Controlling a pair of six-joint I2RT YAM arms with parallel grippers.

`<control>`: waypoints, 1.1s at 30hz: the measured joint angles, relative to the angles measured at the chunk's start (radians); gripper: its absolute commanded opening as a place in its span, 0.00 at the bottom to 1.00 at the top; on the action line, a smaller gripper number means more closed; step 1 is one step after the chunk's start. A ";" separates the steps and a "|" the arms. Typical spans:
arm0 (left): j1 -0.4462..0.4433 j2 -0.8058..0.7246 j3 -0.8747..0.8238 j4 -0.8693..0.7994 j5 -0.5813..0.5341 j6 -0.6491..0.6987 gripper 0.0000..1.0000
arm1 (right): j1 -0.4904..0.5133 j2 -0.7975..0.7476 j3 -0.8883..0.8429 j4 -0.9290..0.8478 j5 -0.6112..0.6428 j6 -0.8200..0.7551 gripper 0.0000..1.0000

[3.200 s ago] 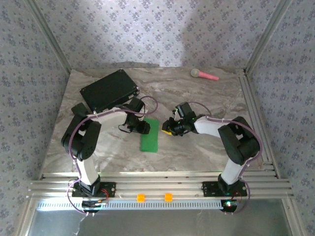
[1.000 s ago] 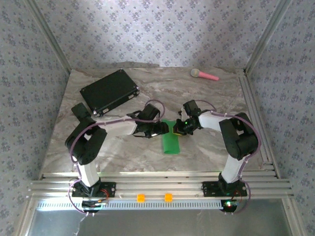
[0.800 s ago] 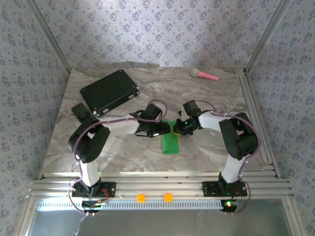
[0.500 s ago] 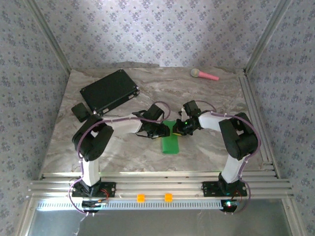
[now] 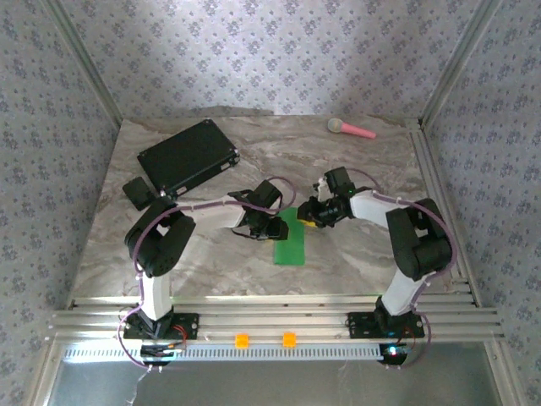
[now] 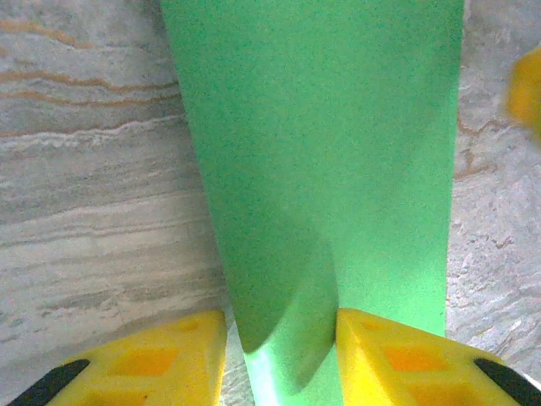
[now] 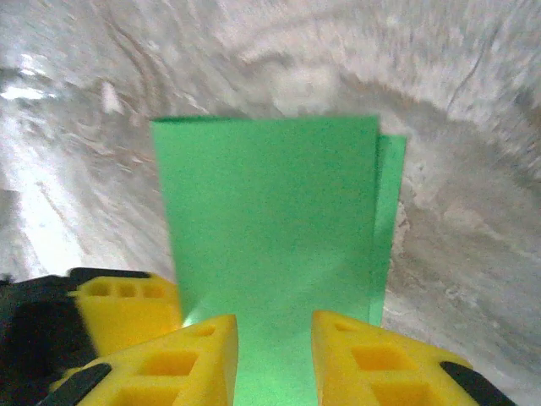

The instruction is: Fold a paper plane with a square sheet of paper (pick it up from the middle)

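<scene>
Two grippers meet at mid-table over one strip of green paper.

Top view: your green paper (image 5: 290, 240) lies on the marble table (image 5: 363, 262), folded to a long strip. The left gripper (image 5: 275, 228) is at its left edge and the right gripper (image 5: 306, 222) at its far right corner. A black case (image 5: 188, 155) sits far left and a pink-handled toy (image 5: 351, 128) at the far edge, both well apart from the paper.

Left wrist view: the yellow fingers (image 6: 152, 359) stand a narrow way apart, and the paper's end fills the gap between them. Whether they nip it, you cannot tell.

Right wrist view: the fingers (image 7: 372, 364) stand parted. The paper lies in the gap and beyond in two layers, with the lower layer's edge showing along the right side.
</scene>
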 measured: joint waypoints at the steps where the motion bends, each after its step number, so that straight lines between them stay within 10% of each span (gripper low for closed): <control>1: 0.000 0.000 0.000 -0.001 0.000 0.008 0.39 | -0.009 -0.018 -0.002 0.002 0.000 0.000 0.31; 33: 0.048 0.024 0.055 -0.103 0.045 0.184 0.49 | -0.071 -0.071 -0.135 0.025 0.027 0.033 0.32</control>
